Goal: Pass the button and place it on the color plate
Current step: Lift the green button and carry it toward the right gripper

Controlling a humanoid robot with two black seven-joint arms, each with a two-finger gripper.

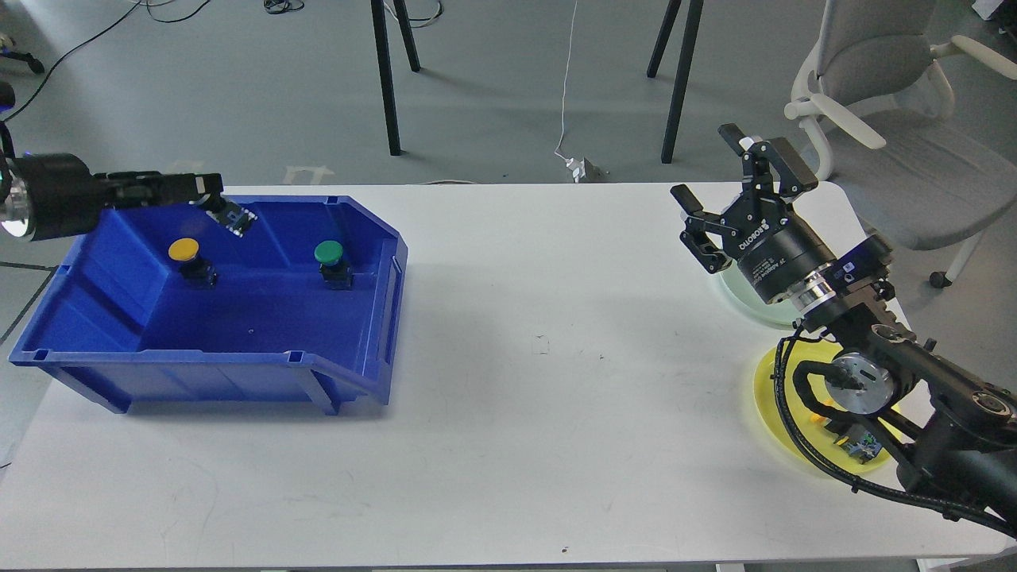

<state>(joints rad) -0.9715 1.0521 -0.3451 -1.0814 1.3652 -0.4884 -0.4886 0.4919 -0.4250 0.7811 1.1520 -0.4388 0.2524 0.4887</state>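
Observation:
My left gripper [208,191] is raised over the back left rim of the blue bin [238,365]. It is shut on a small dark button [235,217] that hangs from its tip, and I cannot see the cap colour. A yellow-capped button [183,251] and a green-capped button [328,254] stand on the bin floor. My right gripper [735,181] is open and empty, pointing up over the right side of the table. Below its arm lie a yellow plate [775,397], with a small button [856,446] on it, and a pale green plate [739,298].
The white table [540,413] spans the view between bin and plates. A grey office chair [890,119] stands behind the right corner. Black stand legs [385,79] and a cable lie on the floor behind the table.

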